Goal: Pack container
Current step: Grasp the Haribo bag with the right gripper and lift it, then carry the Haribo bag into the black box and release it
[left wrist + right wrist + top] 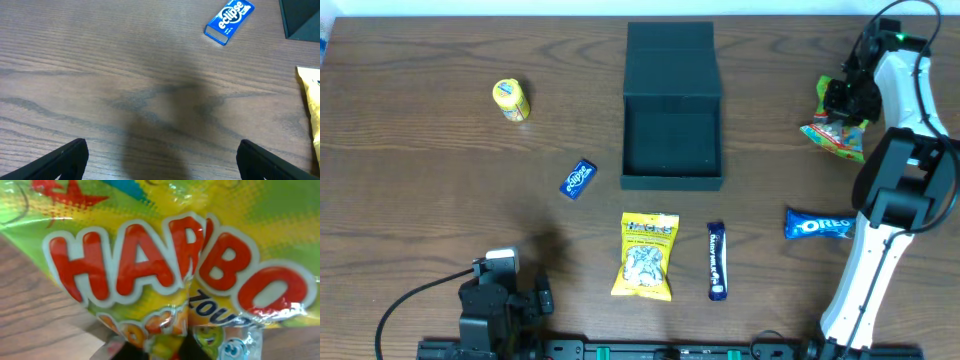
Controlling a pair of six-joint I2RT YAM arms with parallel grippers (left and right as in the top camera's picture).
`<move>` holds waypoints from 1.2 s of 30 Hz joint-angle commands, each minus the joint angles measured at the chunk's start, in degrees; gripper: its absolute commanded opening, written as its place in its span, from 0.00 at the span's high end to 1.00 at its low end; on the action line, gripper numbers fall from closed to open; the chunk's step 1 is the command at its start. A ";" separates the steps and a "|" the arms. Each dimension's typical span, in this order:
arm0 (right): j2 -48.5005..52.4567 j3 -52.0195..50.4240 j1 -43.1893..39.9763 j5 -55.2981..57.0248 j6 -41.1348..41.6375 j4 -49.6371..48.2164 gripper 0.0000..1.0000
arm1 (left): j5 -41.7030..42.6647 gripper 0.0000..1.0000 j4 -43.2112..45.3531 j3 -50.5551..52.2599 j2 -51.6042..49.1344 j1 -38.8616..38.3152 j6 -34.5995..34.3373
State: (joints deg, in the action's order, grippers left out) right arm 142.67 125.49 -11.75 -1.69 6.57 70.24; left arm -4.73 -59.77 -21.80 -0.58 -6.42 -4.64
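Two claws differed: the right claw [842,100] pinched the Haribo bag [165,265] (far right of the counter [420,180]), the left claw [162,162] stood spread. The container [672,182] sat open at the counter's far middle.

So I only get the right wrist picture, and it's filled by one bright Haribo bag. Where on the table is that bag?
Observer: The bag is at the far right of the table, to the right of the container.
Visitor: Is anything in that container yet?
Observer: No. Its lid is flipped back and the inside looks empty.
Visitor: And the other arm?
Observer: The left gripper is open at the near left, over the wood, and holds nothing.
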 commanded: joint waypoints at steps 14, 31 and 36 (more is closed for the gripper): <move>-11.98 -1.01 3.45 -0.68 0.50 4.42 0.99 | -0.13 0.04 -2.58 1.62 0.37 0.39 -1.11; -30.99 -1.01 24.76 -9.75 8.31 12.70 0.99 | -0.13 0.04 -2.58 1.62 0.37 0.39 -1.11; -30.10 -1.03 34.58 -9.66 13.88 8.31 0.99 | -0.13 0.04 -2.58 1.62 0.37 0.39 -1.11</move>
State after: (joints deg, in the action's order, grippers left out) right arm 112.71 124.05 19.79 -10.33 15.64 79.79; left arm -4.73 -59.77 -21.80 -0.58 -6.42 -4.64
